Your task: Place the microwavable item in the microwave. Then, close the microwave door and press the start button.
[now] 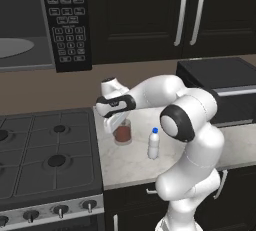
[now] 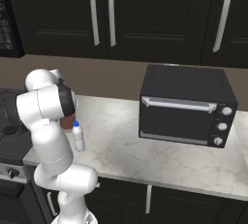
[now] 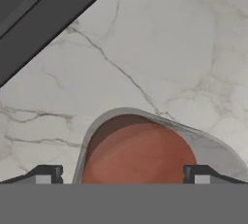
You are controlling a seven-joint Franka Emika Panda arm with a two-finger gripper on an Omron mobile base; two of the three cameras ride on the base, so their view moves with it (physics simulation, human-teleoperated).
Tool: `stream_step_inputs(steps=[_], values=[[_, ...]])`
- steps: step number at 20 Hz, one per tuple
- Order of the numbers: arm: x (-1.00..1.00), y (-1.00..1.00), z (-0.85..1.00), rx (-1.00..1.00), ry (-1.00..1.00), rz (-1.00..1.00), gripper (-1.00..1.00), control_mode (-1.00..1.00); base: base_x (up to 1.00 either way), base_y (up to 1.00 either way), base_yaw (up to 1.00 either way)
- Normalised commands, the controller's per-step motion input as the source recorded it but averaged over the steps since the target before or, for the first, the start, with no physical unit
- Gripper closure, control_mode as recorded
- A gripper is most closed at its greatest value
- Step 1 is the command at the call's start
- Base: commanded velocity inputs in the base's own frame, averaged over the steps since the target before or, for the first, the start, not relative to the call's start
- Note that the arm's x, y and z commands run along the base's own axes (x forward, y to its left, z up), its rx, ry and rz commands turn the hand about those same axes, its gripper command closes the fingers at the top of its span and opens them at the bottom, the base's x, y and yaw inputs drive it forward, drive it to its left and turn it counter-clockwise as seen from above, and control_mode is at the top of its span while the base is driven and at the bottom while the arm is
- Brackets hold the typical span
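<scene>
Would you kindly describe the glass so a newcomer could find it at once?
Start at the stove; the marble counter begins at its right edge. Near that edge stands the glass, under the open tool. Unlike the white, blue-capped bottle beside it, it is clear, short and holds reddish-brown liquid.

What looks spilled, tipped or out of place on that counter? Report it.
Nothing stands out. The glass tumbler stands upright with its reddish-brown liquid inside, the small white bottle is upright beside it, and the marble counter around them looks dry. The open gripper straddles the tumbler's rim.
</scene>
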Motion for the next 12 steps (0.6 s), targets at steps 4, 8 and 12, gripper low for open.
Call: stream_step_inputs(steps=[4, 8, 12], values=[[-0.05, 0.04, -0.42, -0.01, 0.06, 0.0, -1.0, -1.0, 0.0, 0.0, 0.0], [-0.36, 0.0, -0.52, 0.0, 0.03, 0.0, 1.0, -1.0, 0.0, 0.0, 0.0], [-0.51, 0.0, -0.51, 0.0, 0.0, 0.0, 1.0, -1.0, 0.0, 0.0, 0.0]])
